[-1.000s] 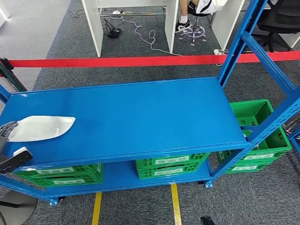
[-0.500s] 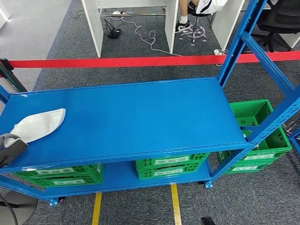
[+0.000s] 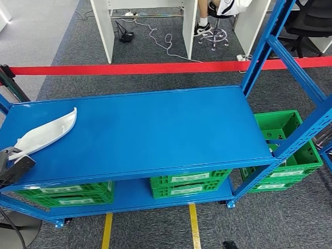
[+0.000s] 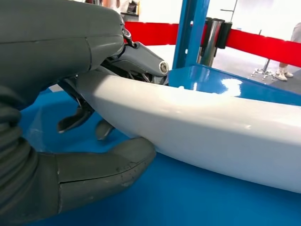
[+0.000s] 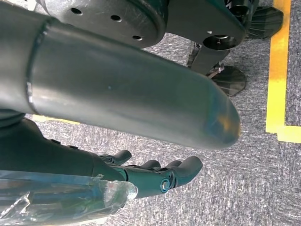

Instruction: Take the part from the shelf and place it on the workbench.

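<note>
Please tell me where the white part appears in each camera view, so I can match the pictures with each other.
Head view: the white part lies at the left end of the blue shelf, its near end in the left hand.
Left wrist view: the white part crosses the picture, gripped by the left hand.
Right wrist view: it is not in this picture.
Shared landmark: the red barrier tape behind the shelf.

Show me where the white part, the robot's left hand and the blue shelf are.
white part [image 3: 46, 132], head view, middle of its curved body
left hand [image 4: 89, 174], left wrist view, on the thick grey thumb under the part
blue shelf [image 3: 156, 129], head view, bare top surface
</note>
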`<state>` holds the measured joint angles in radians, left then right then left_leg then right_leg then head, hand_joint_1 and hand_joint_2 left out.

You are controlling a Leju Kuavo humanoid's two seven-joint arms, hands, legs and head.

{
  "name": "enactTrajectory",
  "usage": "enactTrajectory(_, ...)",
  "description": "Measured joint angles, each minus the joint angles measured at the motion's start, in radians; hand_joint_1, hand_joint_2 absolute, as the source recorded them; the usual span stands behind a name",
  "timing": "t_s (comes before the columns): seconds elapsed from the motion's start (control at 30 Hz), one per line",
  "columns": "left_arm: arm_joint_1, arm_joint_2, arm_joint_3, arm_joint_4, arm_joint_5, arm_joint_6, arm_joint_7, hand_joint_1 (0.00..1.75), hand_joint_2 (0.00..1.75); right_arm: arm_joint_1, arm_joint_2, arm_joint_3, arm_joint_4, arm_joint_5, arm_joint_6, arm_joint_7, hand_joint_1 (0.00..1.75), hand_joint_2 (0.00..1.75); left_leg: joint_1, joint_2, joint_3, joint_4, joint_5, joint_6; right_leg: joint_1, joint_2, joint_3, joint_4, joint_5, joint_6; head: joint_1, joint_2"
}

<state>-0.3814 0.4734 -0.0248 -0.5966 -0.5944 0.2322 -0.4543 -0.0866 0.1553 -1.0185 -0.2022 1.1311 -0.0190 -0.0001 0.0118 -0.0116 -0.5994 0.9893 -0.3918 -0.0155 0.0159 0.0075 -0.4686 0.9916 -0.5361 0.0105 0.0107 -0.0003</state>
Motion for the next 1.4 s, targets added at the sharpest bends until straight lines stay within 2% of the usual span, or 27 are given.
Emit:
enactTrajectory(0.17, 0.036, -0.022, 0.028, -0.033, 0.051, 0.105, -0.077, 1.75, 1.75, 0.001, 0.0, 0.0, 0.0, -0.001, -0.003, -0.002, 0.0, 0.0, 0.0, 0.0, 0.0, 0.0, 0.0, 0.0, 0.0, 0.002, -0.001, 0.0, 0.0, 0.0, 0.0, 0.0)
enactTrajectory(0.27, 0.091, -0.062, 0.061, -0.121, 0.117, 0.182, -0.134, 1.75, 1.75, 0.001, 0.0, 0.0, 0.0, -0.003, -0.005, -0.004, 0.0, 0.0, 0.0, 0.001, 0.0, 0.0, 0.0, 0.0, -0.001, 0.002, -0.002, 0.0, 0.0, 0.0, 0.0, 0.0)
enactTrajectory(0.33, 0.121, -0.089, 0.081, -0.185, 0.139, 0.205, -0.144, 1.75, 1.75, 0.001, 0.0, 0.0, 0.0, -0.003, -0.006, -0.005, 0.0, 0.0, 0.0, 0.001, -0.001, 0.0, -0.001, 0.0, -0.002, 0.002, -0.002, 0.0, 0.0, 0.0, 0.0, 0.0)
enactTrajectory(0.57, 0.165, -0.129, 0.113, -0.296, 0.149, 0.211, -0.144, 1.75, 1.75, 0.002, 0.0, 0.0, 0.0, -0.003, -0.007, -0.005, 0.0, 0.0, 0.0, 0.001, -0.001, 0.0, -0.001, -0.001, -0.001, 0.003, -0.002, 0.0, 0.0, 0.0, 0.0, 0.0)
enactTrajectory(0.7, 0.186, -0.156, 0.132, -0.356, 0.206, 0.211, -0.185, 1.75, 1.75, 0.003, 0.0, 0.0, 0.0, -0.005, -0.009, -0.006, 0.0, 0.0, 0.0, 0.001, -0.001, 0.0, -0.001, -0.001, -0.001, 0.003, -0.003, 0.0, 0.0, 0.0, 0.0, 0.0)
enactTrajectory(0.8, 0.221, -0.204, 0.144, -0.472, 0.265, 0.215, -0.209, 1.75, 1.75, 0.003, 0.0, 0.0, 0.0, -0.008, -0.014, -0.008, 0.0, 0.0, 0.0, 0.001, -0.001, 0.0, -0.002, -0.001, -0.002, 0.002, -0.003, 0.0, 0.0, 0.0, 0.0, 0.0)
enactTrajectory(1.0, 0.285, -0.294, 0.14, -0.73, 0.295, 0.24, -0.206, 1.75, 1.75, 0.004, 0.001, -0.001, 0.0, -0.014, -0.02, -0.017, 0.0, 0.0, -0.002, 0.001, -0.001, 0.0, -0.002, 0.0, -0.003, 0.003, -0.003, -0.001, 0.0, 0.0, 0.0, 0.0)
enactTrajectory(1.23, 0.354, -0.357, 0.102, -0.952, 0.32, 0.246, -0.222, 1.75, 1.75, 0.006, 0.001, -0.006, 0.0, -0.021, -0.027, -0.019, 0.0, 0.0, -0.002, 0.001, -0.001, 0.0, -0.002, 0.0, -0.003, 0.002, -0.003, -0.001, 0.0, 0.0, 0.0, 0.0)
enactTrajectory(1.4, 0.383, -0.376, 0.048, -1.056, 0.329, 0.238, -0.221, 1.75, 1.75, 0.007, 0.001, -0.014, 0.0, -0.027, -0.029, -0.021, 0.0, 0.0, -0.002, 0.001, -0.001, 0.0, -0.002, 0.0, -0.003, 0.002, -0.003, -0.001, 0.0, 0.0, 0.0, 0.0)
